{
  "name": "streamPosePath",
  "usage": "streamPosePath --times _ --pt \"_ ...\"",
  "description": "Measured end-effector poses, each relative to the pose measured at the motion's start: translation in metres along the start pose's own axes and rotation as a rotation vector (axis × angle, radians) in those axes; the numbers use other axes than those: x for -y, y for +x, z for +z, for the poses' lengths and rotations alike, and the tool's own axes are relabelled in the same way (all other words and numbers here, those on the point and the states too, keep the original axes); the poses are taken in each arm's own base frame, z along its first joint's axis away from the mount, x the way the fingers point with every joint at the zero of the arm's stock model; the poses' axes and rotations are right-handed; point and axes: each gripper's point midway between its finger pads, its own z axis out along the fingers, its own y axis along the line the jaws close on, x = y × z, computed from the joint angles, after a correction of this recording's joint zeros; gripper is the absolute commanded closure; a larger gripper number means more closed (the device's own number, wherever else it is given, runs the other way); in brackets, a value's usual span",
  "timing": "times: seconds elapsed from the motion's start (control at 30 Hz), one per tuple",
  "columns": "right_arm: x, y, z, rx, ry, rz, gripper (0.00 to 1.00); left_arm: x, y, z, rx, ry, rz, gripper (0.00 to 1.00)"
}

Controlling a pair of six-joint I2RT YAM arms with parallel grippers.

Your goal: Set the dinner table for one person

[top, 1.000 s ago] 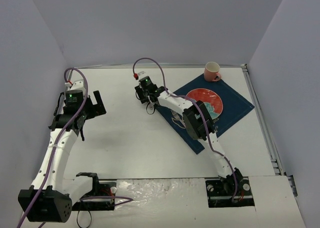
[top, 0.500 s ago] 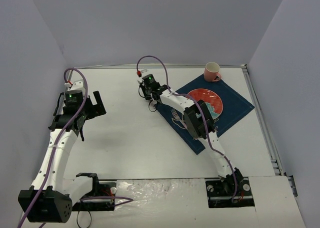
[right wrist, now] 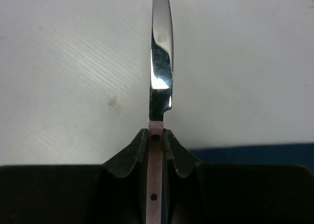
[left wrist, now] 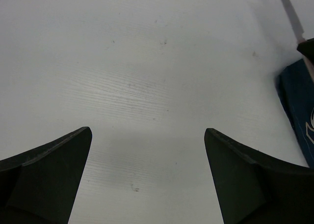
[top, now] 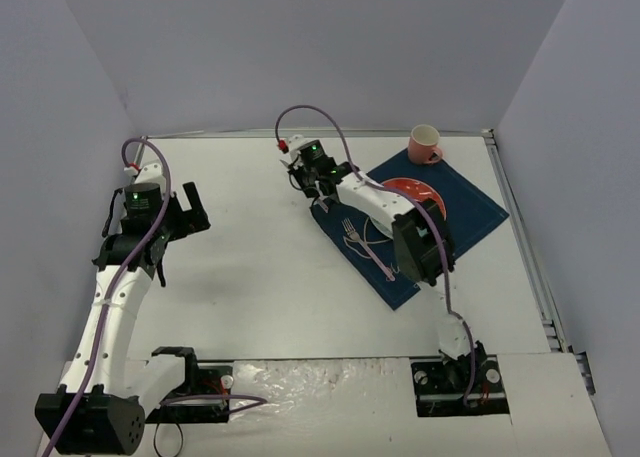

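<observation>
**Knife in hand, place beside the plate not yet filled**

Top view: the right tool [top: 315, 185] reaches over the far left corner of the cloth [top: 470, 212], which lies on the right half of the counter [top: 250, 277]. On the cloth sit a plate [top: 415, 199] and, just left of it, a fork [top: 362, 247]; a cup [top: 425, 143] stands at the far corner. The left tool [top: 192, 209] hangs open and empty over the bare left side. What the right tool grips is too small to tell here, and its arm covers part of the plate and the cloth.

Left wrist: both fingers [left wrist: 49, 170] stand wide apart with only bare counter between them. A corner of the cloth shows at the right edge. A thin strip near the top right corner is cut off by the frame; what it is cannot be told.

Right wrist: the tool is clamped on a knife [right wrist: 161, 62], gripping the handle [right wrist: 155, 180] close to the blade, which points out over the counter. The rest of the handle shows between the fingers.

The step looks like carrying the knife to the free cloth right of the plate. It would go best kept level, lifted clear of the plate rim and cup, turned parallel to the fork, and lowered flat before release, since the handle may touch down first.
</observation>
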Motion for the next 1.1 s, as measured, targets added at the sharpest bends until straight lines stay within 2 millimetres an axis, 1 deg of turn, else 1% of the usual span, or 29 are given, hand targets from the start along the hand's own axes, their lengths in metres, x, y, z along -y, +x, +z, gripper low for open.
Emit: streamPosePath --times 0.07,0.13,0.23,0.27,0.33,0.43,0.57,0.67,0.7,0.8,0.93,1.1 --pt "0.018 -0.017 -0.039 0.045 0.013 -0.021 1.0 0.0 -0.002 -0.003 0.013 0.004 0.0 0.03" --pt "0.043 -0.029 -0.081 0.099 0.044 -0.038 1.0 0.001 -0.004 -0.006 0.024 0.007 -0.001 0.03" --pt "0.086 -0.034 -0.137 0.152 0.117 -0.045 1.0 0.001 -0.005 -0.008 0.031 0.01 -0.001 0.03" --pt "0.105 -0.034 -0.151 0.177 0.152 -0.043 1.0 0.001 -0.005 -0.009 0.031 0.011 0.0 0.03" --pt "0.127 -0.013 -0.176 0.162 0.196 -0.05 1.0 0.002 -0.005 -0.009 0.03 0.013 0.0 0.03" --pt "0.165 0.031 -0.201 0.102 0.258 -0.035 1.0 0.002 -0.004 -0.009 0.028 0.016 0.0 0.03" --pt "0.212 0.092 -0.216 -0.012 0.321 -0.019 1.0 0.003 -0.005 -0.012 0.034 0.022 0.0 0.03" --pt "0.235 0.118 -0.223 -0.057 0.329 -0.011 1.0 0.004 -0.007 -0.015 0.046 0.028 -0.001 0.03" --pt "0.245 0.125 -0.227 -0.063 0.337 -0.007 1.0 0.004 -0.007 -0.016 0.051 0.03 -0.001 0.03" --pt "0.268 0.14 -0.229 -0.074 0.345 -0.021 1.0 0.004 -0.009 -0.019 0.061 0.033 -0.001 0.03" --pt "0.292 0.172 -0.219 -0.128 0.34 -0.022 1.0 0.005 -0.009 -0.02 0.064 0.033 -0.001 0.03" --pt "0.304 0.213 -0.196 -0.202 0.298 -0.018 1.0 0.004 -0.008 -0.018 0.056 0.031 -0.001 0.03"
